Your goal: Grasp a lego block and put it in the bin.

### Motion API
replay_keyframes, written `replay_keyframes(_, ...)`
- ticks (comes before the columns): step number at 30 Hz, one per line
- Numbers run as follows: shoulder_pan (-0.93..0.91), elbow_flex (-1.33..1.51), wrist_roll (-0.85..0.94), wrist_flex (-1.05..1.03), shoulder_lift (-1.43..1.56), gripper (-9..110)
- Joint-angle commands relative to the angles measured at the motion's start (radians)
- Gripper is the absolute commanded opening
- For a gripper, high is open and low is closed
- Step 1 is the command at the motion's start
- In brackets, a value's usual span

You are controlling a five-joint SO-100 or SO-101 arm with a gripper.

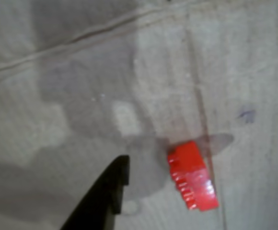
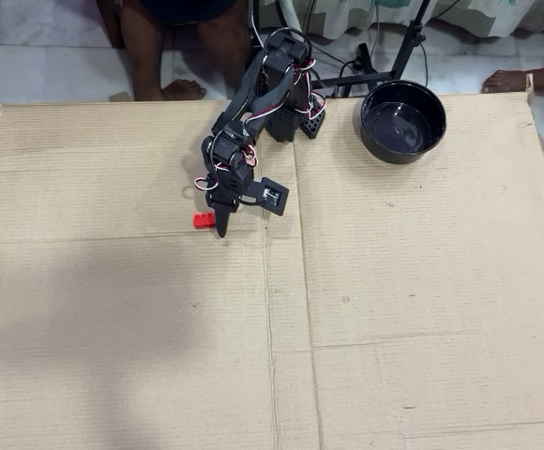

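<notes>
The lego block (image 1: 192, 175) is a small red brick lying on the cardboard; in the overhead view the lego block (image 2: 203, 220) sits left of centre. My gripper (image 1: 206, 170) is open above it: one black finger (image 1: 108, 196) is left of the brick, and the tip of the other shows at the right edge. From overhead, the gripper (image 2: 218, 223) points down right beside the brick, and whether it touches is unclear. The bin (image 2: 438, 122), a glossy black bowl, stands empty at the back right, far from the gripper.
A large cardboard sheet (image 2: 272, 356) covers the work area, with a seam running down its middle. The arm's base (image 2: 291, 112) stands at the back edge. Bare feet (image 2: 183, 89) and a black stand (image 2: 399, 61) lie on the floor beyond the cardboard.
</notes>
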State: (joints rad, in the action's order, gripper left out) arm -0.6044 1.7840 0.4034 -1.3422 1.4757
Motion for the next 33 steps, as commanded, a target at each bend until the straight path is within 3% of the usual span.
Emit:
replay_keyframes(1, 0.003, 0.014, -0.003, 0.071, 0.048, 36)
replay_keyframes(12, -0.058, 0.008, -0.003, 0.253, -0.002, 35)
replay_keyframes(18, -0.095, 0.025, -0.002, 0.241, 0.000, 35)
replay_keyframes(24, -0.110, 0.006, -0.003, 0.072, 0.002, 35)
replay_keyframes(33, -0.097, 0.020, -0.003, 0.149, -0.029, 36)
